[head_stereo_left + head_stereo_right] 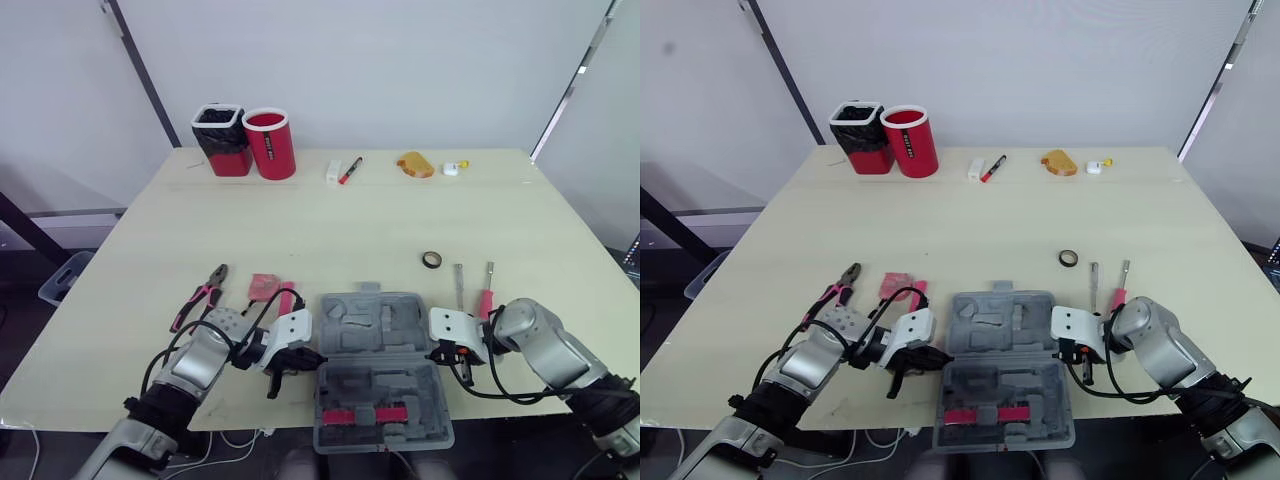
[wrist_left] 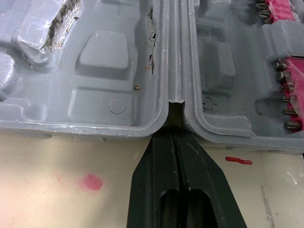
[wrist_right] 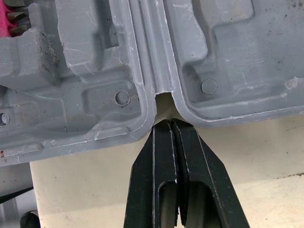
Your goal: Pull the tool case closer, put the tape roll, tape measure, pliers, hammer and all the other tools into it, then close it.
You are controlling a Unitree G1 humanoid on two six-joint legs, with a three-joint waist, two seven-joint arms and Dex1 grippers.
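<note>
The grey tool case (image 1: 372,322) lies open flat at the table's front middle, with red bits (image 1: 375,414) in its near half. My left gripper (image 1: 308,358) is shut, its tips (image 2: 173,137) pressed to the hinge notch on the case's left side. My right gripper (image 1: 438,351) is shut too, its tips (image 3: 172,124) at the hinge notch on the right side. Left of the case lie the pliers (image 1: 200,295), a red tape measure (image 1: 263,286) and a red-handled tool (image 1: 287,298). The black tape roll (image 1: 432,260) and two screwdrivers (image 1: 459,285) (image 1: 487,296) lie to the right.
At the back left stand a black-lined cup (image 1: 222,140) and a red cup (image 1: 270,143). A white item (image 1: 333,171), a marker (image 1: 349,170), an orange object (image 1: 415,165) and a small white piece (image 1: 455,168) lie along the far edge.
</note>
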